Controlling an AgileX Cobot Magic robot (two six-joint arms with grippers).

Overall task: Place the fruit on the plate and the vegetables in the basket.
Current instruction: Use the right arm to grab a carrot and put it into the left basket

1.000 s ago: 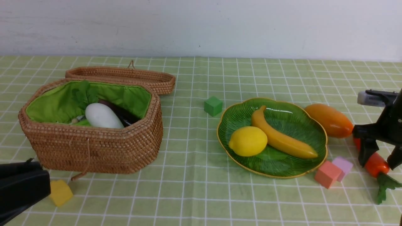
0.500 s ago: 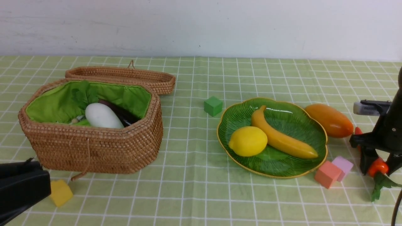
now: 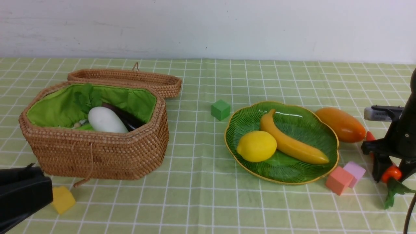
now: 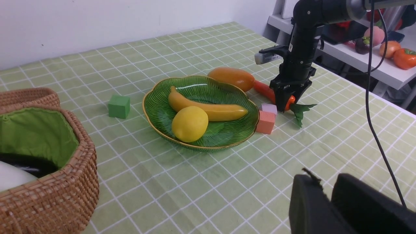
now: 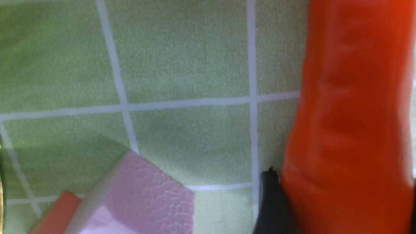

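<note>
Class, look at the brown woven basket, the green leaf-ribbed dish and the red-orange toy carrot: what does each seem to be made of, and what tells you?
The brown woven basket: wicker, matt; coiled woven rows show, with green cloth lining. The green leaf-ribbed dish: probably glazed ceramic, glossy; opaque with bright glare. The red-orange toy carrot: likely plastic, smooth sheen, moulded ridges.

Green block [image 3: 220, 110], yellow block [image 3: 62, 199], salmon block [image 3: 339, 180] (lilac block [image 3: 355, 172] against it)
</note>
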